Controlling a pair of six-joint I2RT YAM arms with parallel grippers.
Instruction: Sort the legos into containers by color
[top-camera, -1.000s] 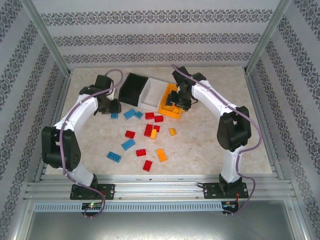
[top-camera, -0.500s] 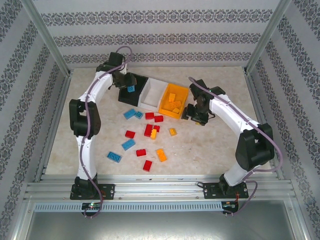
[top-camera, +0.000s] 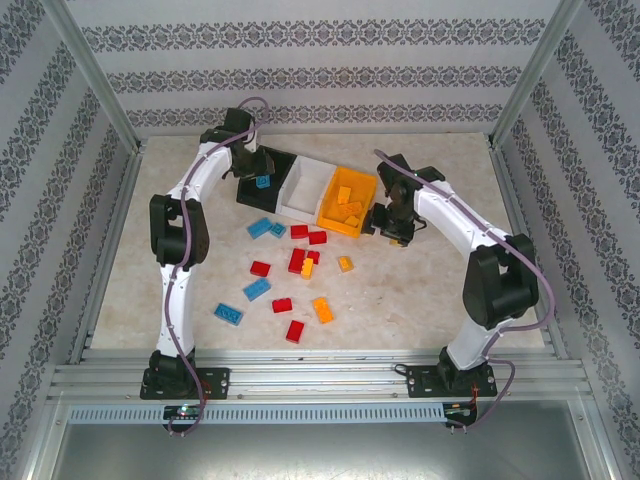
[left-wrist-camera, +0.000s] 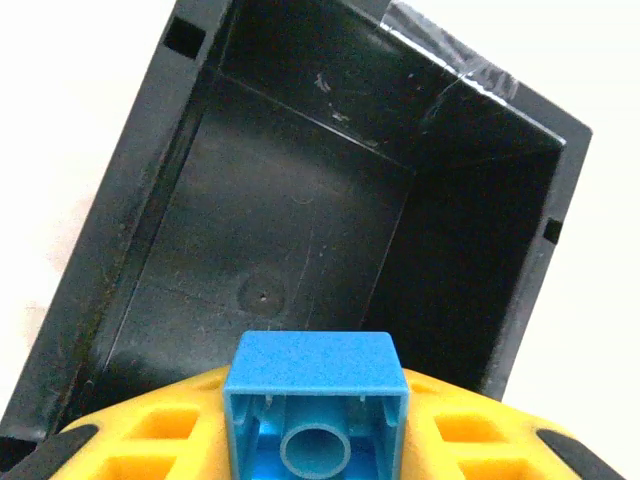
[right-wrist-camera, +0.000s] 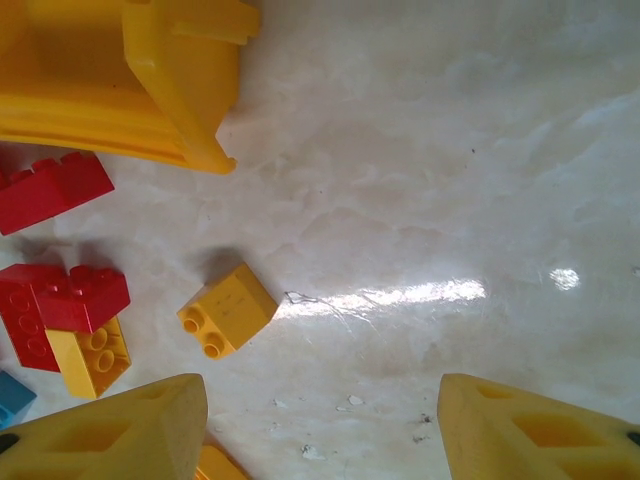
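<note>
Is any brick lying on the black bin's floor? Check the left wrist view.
No, the black bin is bare inside; the left gripper holds the blue brick above it.

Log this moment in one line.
left gripper: shut on blue brick, over black bin | right gripper: open, above table beside orange bin

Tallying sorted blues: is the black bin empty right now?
Empty. The black bin shows a bare floor in the left wrist view; the blue brick is held in the left gripper above it.
</note>
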